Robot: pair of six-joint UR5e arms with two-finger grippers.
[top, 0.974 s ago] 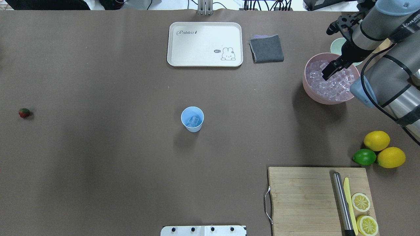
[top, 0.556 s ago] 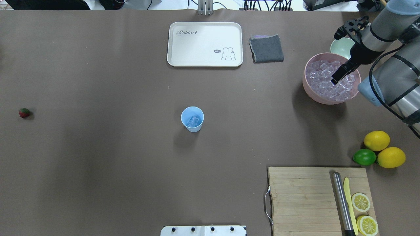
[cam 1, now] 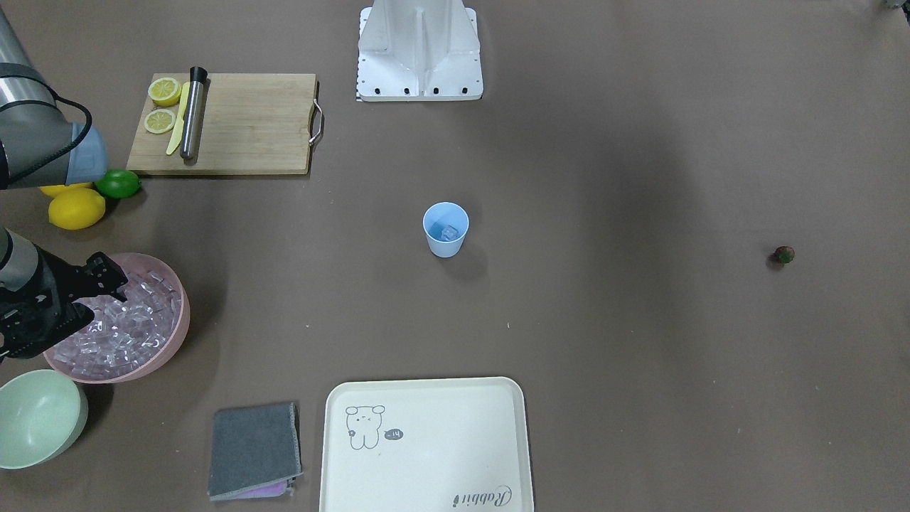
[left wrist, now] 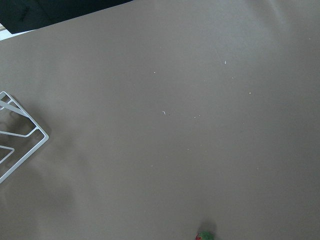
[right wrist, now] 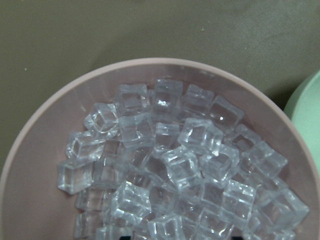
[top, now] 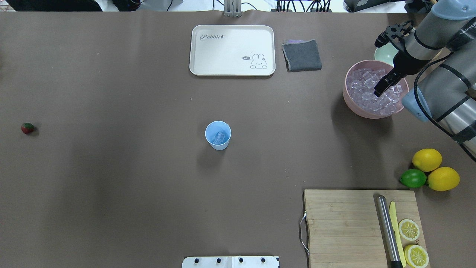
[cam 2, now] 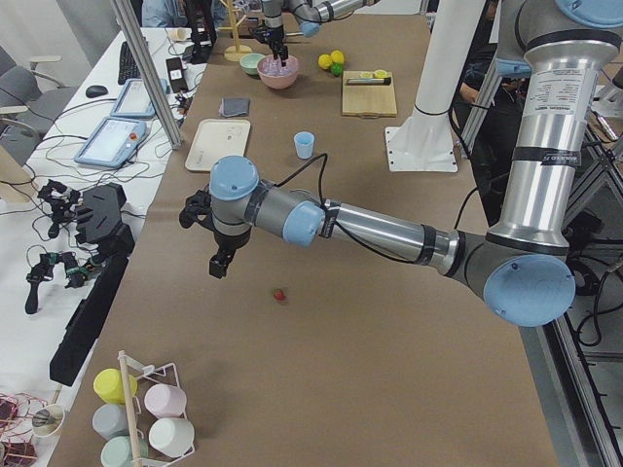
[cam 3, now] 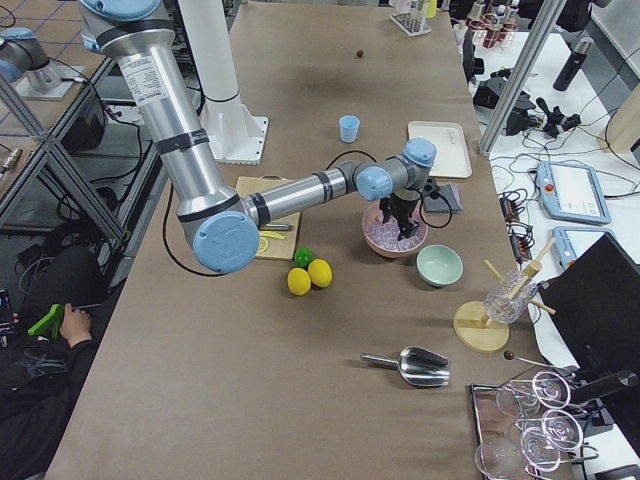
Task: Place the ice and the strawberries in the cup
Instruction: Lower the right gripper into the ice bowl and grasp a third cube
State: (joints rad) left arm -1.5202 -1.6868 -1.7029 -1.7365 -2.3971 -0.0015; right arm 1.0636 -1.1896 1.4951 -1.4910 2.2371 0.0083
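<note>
The light blue cup [top: 218, 135] stands upright mid-table with a clear ice cube inside; it also shows in the front view [cam 1: 446, 229]. The ice [top: 366, 91] is heaped in a pink bowl [top: 347, 100] at the far right and fills the right wrist view [right wrist: 170, 160]. My right gripper [top: 382, 87] hangs over the ice, open and empty as far as I can see. The strawberry [top: 27, 128] lies alone at the far left. My left gripper [cam 2: 219, 263] hovers near the strawberry [cam 2: 279, 294]; I cannot tell if it is open or shut.
A mint bowl [top: 385, 54] sits behind the pink bowl. A white tray [top: 232, 50] and grey cloth [top: 302, 55] lie at the back. Two lemons [top: 427, 159], a lime [top: 412, 178] and a cutting board [top: 349, 223] with knife are at the near right.
My right gripper has shifted a little and sunk slightly over the ice bowl, and is still moving slowly. The cup and strawberry have not moved.
</note>
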